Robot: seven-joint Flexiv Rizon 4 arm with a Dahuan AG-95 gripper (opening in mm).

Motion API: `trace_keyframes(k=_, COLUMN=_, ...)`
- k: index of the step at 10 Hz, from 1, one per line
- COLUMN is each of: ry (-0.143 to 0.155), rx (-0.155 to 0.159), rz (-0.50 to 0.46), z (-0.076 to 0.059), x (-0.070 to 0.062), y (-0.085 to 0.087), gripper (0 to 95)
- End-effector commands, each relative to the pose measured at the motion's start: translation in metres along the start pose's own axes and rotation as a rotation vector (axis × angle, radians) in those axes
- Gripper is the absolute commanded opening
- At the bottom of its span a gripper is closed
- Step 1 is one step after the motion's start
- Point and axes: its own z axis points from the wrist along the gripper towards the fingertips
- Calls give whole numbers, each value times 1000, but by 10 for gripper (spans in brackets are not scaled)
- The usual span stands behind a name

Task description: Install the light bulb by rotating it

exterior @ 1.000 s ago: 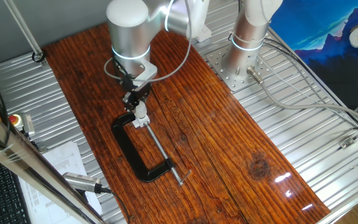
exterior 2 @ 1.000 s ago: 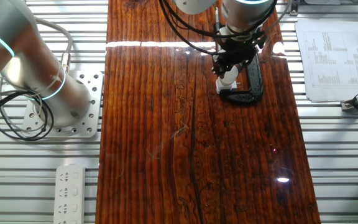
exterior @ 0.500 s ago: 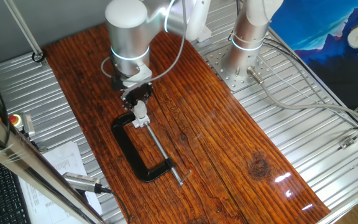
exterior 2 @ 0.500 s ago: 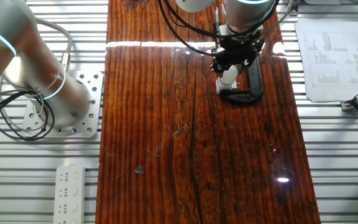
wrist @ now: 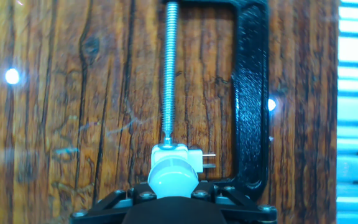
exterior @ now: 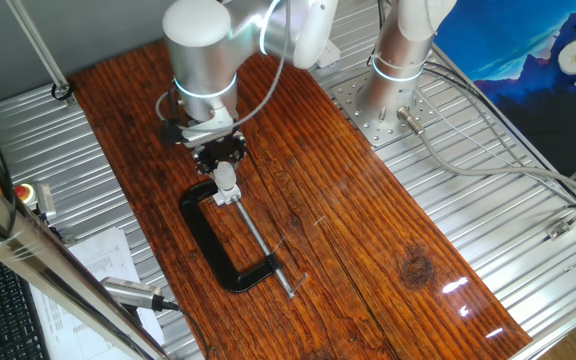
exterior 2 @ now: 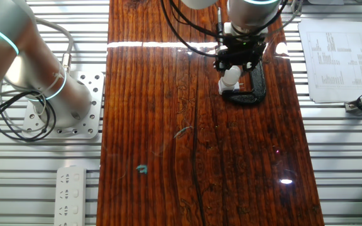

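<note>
1. Directly below the gripper, on the brown wooden table: the light bulb, white and frosted, standing upright with its rounded cap toward the hand camera. In the hand view it sits at the bottom centre of the frame, just ahead of the black finger bases.
2. Long axis of the bulb: vertical, in line with the gripper's own axis. By my judgement the coming turn calls for rotation about that shared axis, with no sideways shift.
3. Gripper state: fingers close around the white bulb in both fixed views; whether they actually pinch it or stand slightly released cannot be told, as the fingertips are hidden in the hand view.
4. Socket block, small and white: directly under the bulb and touching it, with a short metal pin projecting to one side. It serves as the bulb's holder; how deep the screw base is seated is hidden.
5. Black C-clamp: lies flat on the table, its threaded screw pressing against the socket block, holding it in place.
6. Arm count: one working arm only, so no question of which is nearer.
</note>
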Motion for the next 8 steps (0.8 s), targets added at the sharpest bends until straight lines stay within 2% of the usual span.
trace_keyframes(k=1, ry=0, rx=-12, rz=120, z=0, x=0, y=-1, gripper=0)
trace_keyframes(k=7, ry=5, rx=-20, rz=393, z=1, x=2, y=1, gripper=0)
trace_keyframes(k=8, ry=3, rx=-28, rz=475, z=1, x=2, y=1, gripper=0)
